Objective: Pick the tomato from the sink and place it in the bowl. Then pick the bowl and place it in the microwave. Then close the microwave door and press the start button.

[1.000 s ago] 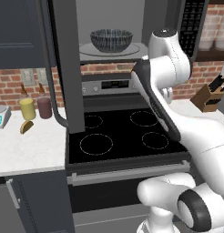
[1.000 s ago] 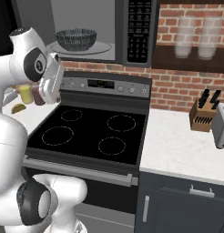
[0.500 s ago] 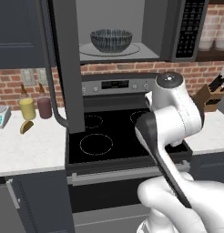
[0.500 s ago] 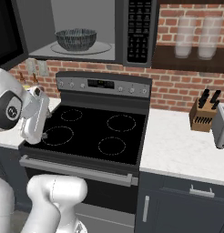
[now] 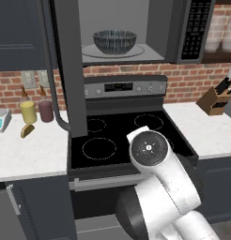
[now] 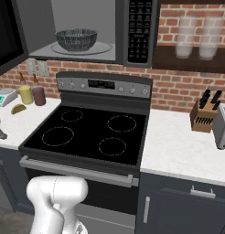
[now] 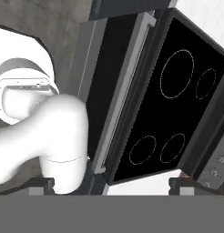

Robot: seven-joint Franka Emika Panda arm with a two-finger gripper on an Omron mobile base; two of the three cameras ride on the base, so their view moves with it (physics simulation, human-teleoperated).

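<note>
The microwave (image 5: 157, 28) hangs over the stove with its microwave door (image 5: 70, 70) swung wide open to the left. The striped bowl (image 5: 114, 41) stands on the glass turntable inside, also plain in the right base view (image 6: 77, 39). The tomato and the sink are out of view. My arm is folded low in front of the stove, its elbow (image 5: 148, 147) at the oven's front edge. In the hand view my gripper (image 7: 112, 184) is open, its dark fingertips (image 7: 41, 185) far apart with nothing between them, looking down on the stove top and oven front.
The black stove (image 6: 91, 132) with burner rings lies under the microwave, whose keypad (image 6: 139, 29) is on its right. Two jars (image 5: 28, 111) and a scale (image 5: 0, 119) stand on the left counter. A knife block (image 6: 203, 114) and toaster (image 6: 222, 125) stand at right.
My arm has swung down from in front of the microwave opening to a low fold before the oven. The bowl stays on the turntable and the door stays open.
</note>
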